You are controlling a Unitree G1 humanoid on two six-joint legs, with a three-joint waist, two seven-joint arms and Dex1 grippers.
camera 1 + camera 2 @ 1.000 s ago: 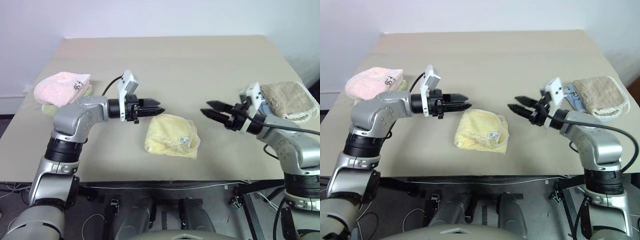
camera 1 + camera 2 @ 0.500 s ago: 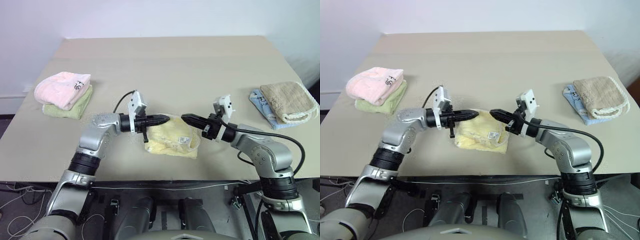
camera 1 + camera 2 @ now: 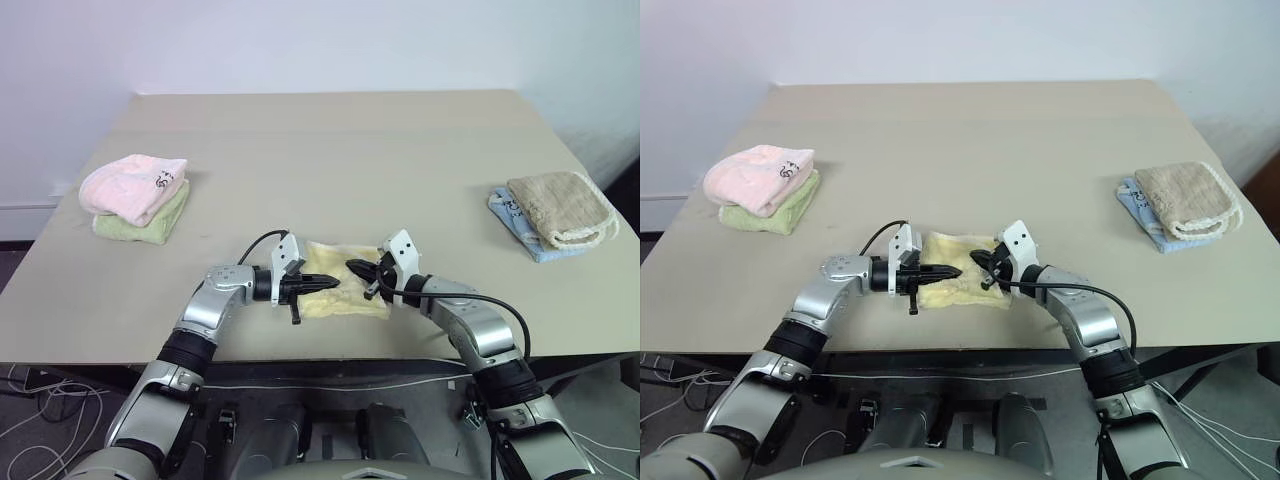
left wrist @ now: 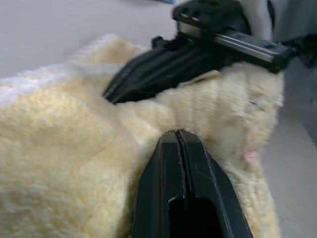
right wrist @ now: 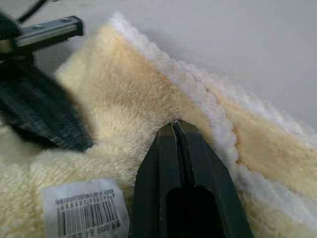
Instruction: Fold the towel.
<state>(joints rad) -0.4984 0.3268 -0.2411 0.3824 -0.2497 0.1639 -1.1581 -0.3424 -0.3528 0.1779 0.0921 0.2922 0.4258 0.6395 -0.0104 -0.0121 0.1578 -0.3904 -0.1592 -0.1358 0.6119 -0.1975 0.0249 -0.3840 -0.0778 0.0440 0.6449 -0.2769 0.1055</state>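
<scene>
The towel [image 3: 345, 303] lies folded into a small pale yellow pad near the table's front edge, with its whitish hem [image 5: 218, 114] along one side and a barcode label [image 5: 81, 215] on top. My left gripper [image 3: 335, 284] comes in from the left, shut, its tip resting on the towel's top. From the right, my right gripper [image 3: 350, 267] is also shut, tip on the fluffy pile just beside the left one. The two tips nearly meet over the towel's middle. No fabric shows between either pair of fingers.
A pink towel [image 3: 135, 185] sits on a green one [image 3: 150, 218] at the left of the table [image 3: 330, 150]. A beige towel [image 3: 560, 208] lies on a blue cloth [image 3: 510, 215] at the right. The table's front edge runs just below the yellow towel.
Both arms came down and inward from either side of the towel until their tips rest on it. Both grippers went from slightly open to shut. The camera view shifted too.
</scene>
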